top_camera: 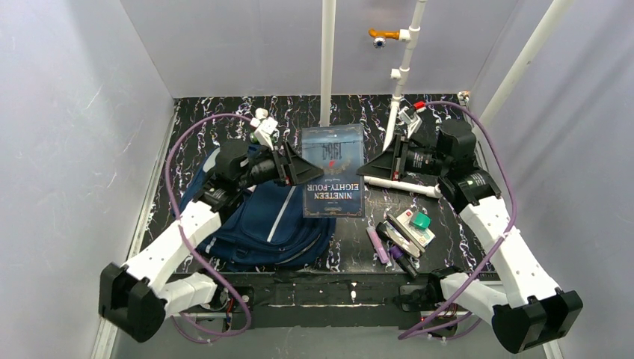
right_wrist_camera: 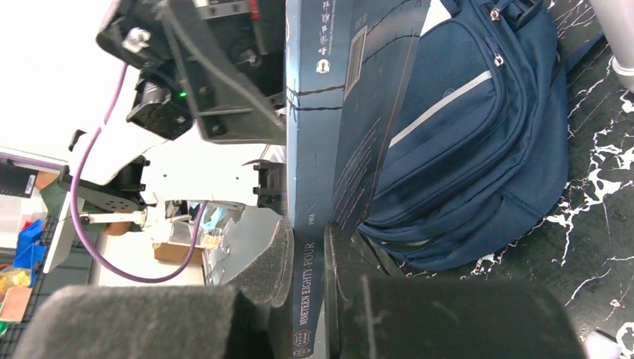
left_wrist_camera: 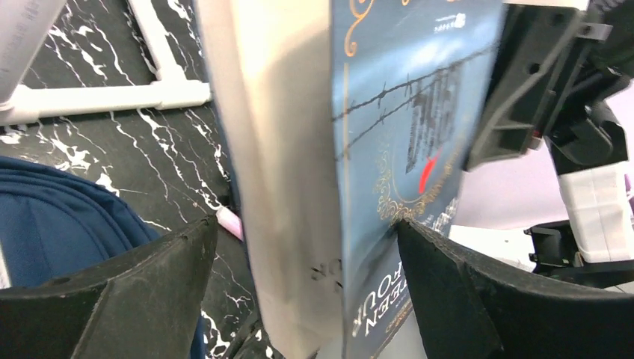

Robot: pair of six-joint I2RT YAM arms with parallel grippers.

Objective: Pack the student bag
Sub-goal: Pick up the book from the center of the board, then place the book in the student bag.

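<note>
A blue book titled Nineteen Eighty-Four (top_camera: 333, 170) hangs level above the table between my two grippers. My right gripper (top_camera: 368, 168) is shut on its spine edge; in the right wrist view the fingers (right_wrist_camera: 308, 228) pinch the spine of the book (right_wrist_camera: 314, 112). My left gripper (top_camera: 306, 166) is open around the opposite page edge. In the left wrist view (left_wrist_camera: 306, 223) one finger touches the cover of the book (left_wrist_camera: 404, 112) and the other stands apart. The navy student bag (top_camera: 262, 224) lies below left of the book, also seen in the wrist views (right_wrist_camera: 478, 127) (left_wrist_camera: 52, 217).
Stationery lies front right: a white box with a green cap (top_camera: 416, 224), a purple pen (top_camera: 376, 244) and dark markers (top_camera: 404, 260). White pipes stand at the back (top_camera: 327, 60) and one lies on the table (top_camera: 404, 187). Grey walls close in both sides.
</note>
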